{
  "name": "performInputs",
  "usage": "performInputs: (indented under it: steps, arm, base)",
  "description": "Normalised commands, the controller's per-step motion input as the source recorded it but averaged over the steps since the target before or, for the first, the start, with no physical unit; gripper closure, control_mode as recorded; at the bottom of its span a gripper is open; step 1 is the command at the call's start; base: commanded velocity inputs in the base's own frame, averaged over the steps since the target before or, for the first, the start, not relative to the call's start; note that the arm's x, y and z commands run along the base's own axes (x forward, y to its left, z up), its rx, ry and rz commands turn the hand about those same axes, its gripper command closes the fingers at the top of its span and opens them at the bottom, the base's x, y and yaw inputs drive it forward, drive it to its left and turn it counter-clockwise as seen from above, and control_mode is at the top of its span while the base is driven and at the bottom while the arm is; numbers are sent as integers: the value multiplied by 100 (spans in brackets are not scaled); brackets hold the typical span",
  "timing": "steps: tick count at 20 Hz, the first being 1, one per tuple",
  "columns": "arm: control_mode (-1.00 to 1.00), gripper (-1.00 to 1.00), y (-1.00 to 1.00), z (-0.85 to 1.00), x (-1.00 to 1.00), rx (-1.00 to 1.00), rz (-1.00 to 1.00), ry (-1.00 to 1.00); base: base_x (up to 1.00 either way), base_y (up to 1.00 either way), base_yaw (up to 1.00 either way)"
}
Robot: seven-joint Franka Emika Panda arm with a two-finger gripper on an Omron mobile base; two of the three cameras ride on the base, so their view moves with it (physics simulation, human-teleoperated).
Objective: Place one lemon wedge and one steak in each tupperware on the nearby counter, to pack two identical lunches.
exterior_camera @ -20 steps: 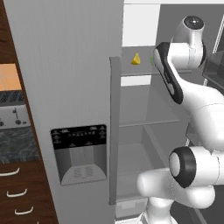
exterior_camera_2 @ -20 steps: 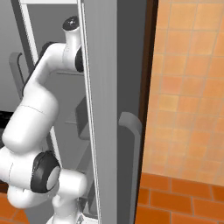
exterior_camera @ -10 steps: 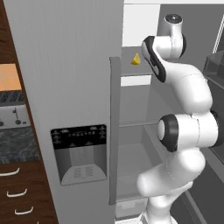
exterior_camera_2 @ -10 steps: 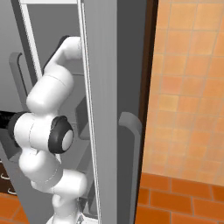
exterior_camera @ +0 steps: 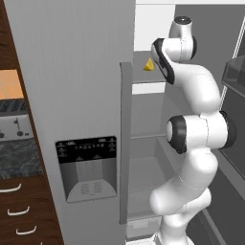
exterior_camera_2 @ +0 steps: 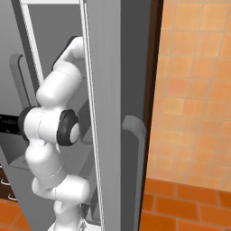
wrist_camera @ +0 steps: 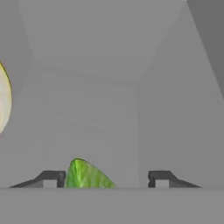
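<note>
A small yellow lemon wedge (exterior_camera: 149, 65) lies on the upper shelf of the open fridge, just left of my arm. In the hand view its pale yellow edge, the lemon wedge (wrist_camera: 3, 105), sits at the far left. My gripper (wrist_camera: 107, 179) is inside the fridge, open, fingertips wide apart. A green lime wedge (wrist_camera: 87, 175) lies between them, close against the left fingertip (wrist_camera: 51, 178) and apart from the right one. The steak and the tupperware are out of view. A strip of the counter (exterior_camera: 16, 155) shows at the far left.
The fridge's grey door with dispenser panel (exterior_camera: 86, 167) and vertical handle (exterior_camera: 125, 143) stands left of my arm. The other door (exterior_camera_2: 108, 113) is on the right, an orange tiled wall (exterior_camera_2: 194, 90) beyond it. A toaster (exterior_camera: 14, 128) stands on the counter above wooden drawers (exterior_camera: 14, 210).
My arm has swung and folded up toward the upper fridge shelf, its dark elbow joint rising from low down to mid-height. The lemon wedge has not moved.
</note>
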Motion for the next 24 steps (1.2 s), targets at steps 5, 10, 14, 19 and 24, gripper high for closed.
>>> performInputs:
  steps: [5, 10, 14, 19, 24]
  arm:
    - [-100, 100, -12, -43, -18, -2, -3, 1]
    - [-100, 100, 13, -27, -80, -2, -1, -9]
    - [-100, 100, 3, 6, -100, 0, -4, -6]
    - [-100, 100, 27, -18, -100, -4, -1, -9]
    - [-100, 100, 44, -28, -100, -3, -3, -5]
  base:
    - [0, 0, 0]
    - [0, 0, 0]
    - [0, 0, 0]
    - [0, 0, 0]
    - [0, 0, 0]
